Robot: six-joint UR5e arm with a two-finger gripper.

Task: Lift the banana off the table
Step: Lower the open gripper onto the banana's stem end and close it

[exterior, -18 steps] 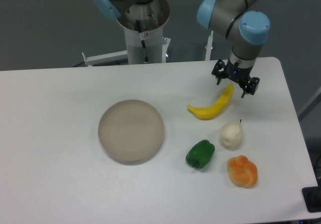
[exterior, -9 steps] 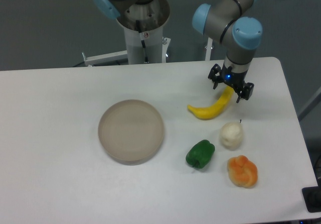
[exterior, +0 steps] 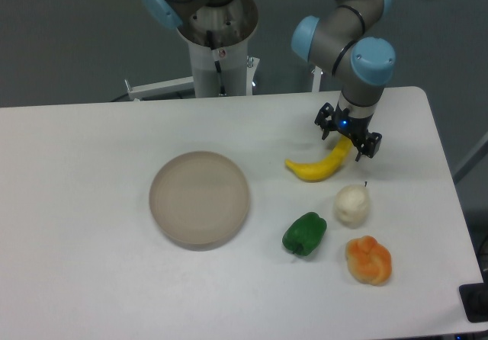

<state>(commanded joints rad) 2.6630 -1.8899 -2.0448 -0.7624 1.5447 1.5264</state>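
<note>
Gripper point(exterior: 348, 135) has come down and shifted a bit left vs. 1 s ago, when it sat higher w/ both fingers clear above the banana's tip; now the black fingers straddle the upper end of the banana point(exterior: 320, 165). Jaws are spread apart, one finger each side of the tip, not yet clamped; can't tell if they touch the fruit. Nothing else has moved.

Banana: smooth, bright yellow, curved, tapered ends, looks like plastic. Lies flat on the table point(exterior: 91, 195) right of centre, lower end pointing left, upper end under the gripper.

Table is matte white, flat, rounded corner at far right.

Plate point(exterior: 199, 198): round, beige-grey, dull finish, thick rim, well apart to the banana's left.

White bulb point(exterior: 351, 205): pale, roundish, slightly lumpy, small dark stem on top, just below the banana's upper half, not touching it. Green pepper point(exterior: 304, 233): glossy, blocky, lobed, below-left of the bulb. Orange fruit point(exterior: 368, 259): lumpy, knobbly surface, near the bulb, lower right.

Arm point(exterior: 347, 31): grey metal tubes w/ light-blue plastic joint caps; small blue light glows at the wrist. Arm base point(exterior: 217, 39) stands behind the table, pale cylinder w/ a dark cable.

No readable labels or writing anywhere.
</note>
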